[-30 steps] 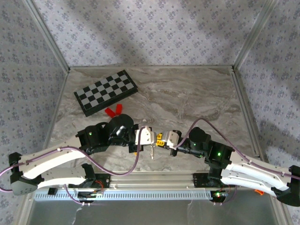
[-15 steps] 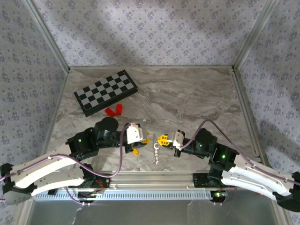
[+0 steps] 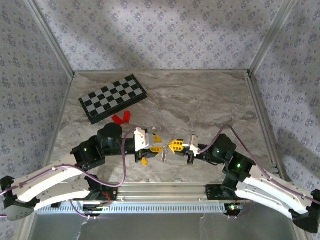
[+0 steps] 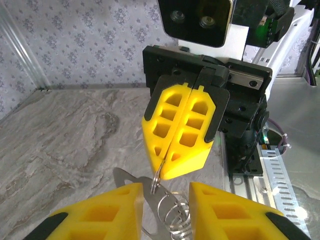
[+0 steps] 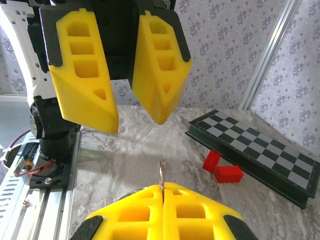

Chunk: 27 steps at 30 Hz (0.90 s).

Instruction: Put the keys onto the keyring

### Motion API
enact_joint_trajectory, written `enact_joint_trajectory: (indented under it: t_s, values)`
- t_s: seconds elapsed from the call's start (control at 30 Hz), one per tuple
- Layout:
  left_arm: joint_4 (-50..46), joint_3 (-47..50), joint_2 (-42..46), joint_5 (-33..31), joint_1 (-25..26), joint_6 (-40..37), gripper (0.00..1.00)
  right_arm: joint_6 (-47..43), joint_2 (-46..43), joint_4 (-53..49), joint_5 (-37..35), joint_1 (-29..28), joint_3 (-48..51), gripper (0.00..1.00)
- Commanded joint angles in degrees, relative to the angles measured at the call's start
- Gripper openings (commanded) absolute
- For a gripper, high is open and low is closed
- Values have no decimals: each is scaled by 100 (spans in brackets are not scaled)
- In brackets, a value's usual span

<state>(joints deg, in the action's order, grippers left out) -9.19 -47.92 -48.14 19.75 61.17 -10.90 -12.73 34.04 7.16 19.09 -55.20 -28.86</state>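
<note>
Change logged: a second earlier I had the left end effector (image 3: 158,144) and the right end effector (image 3: 175,146) almost nose to nose, with the keyring (image 4: 171,214) dangling beneath them. Half a second earlier the left had drawn back with its fingers nearly shut, and the ring hung from the right alone. At this moment the left was still drawn back, fingers apart at a moderate gap with the ring's coils between them but not touching either pad. The right was clamped tight, pads flush, pinching the ring's top wire at its tips. I read this as a regrasp: the left was lining up a second hold so the ring could be worked open, and no threading was yet done.

Count:
- End effectors: two.
- Keyring: one, of silvery wire loops, hanging from the right end effector's tips.
- Key-like silvery blade (image 4: 127,178): one, hanging beside the coils just above the left's far-side finger. I could not tell whether it was already threaded.
- Yellow-orange piece (image 3: 145,161): one, tiny, just to the near side of the left end effector. I could not tell whether it lay on the surface (image 3: 210,105).
- Chessboard (image 3: 113,98): one, well beyond the left end effector.
- Red blocks (image 3: 121,118): two, between that board and the left end effector.
</note>
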Motion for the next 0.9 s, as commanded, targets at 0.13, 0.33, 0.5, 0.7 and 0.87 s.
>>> enact_joint_trajectory:
  t_s: [0.13,0.33,0.5,0.7,0.87]
  values:
    - [348,-55,-161,196,-20,-8,30,210,-64,393,343,67,48,0]
    - [390,-86,-337,240,-25,-44,29,253,-73,394,424,85,56,0]
    - [383,-90,-337,236,-26,-53,26,265,-107,379,446,87,55,0]
    - [374,-88,-375,222,-25,-78,21,280,-91,409,494,103,65,0]
    - [340,-139,-437,246,-26,-127,19,298,-100,418,523,117,58,0]
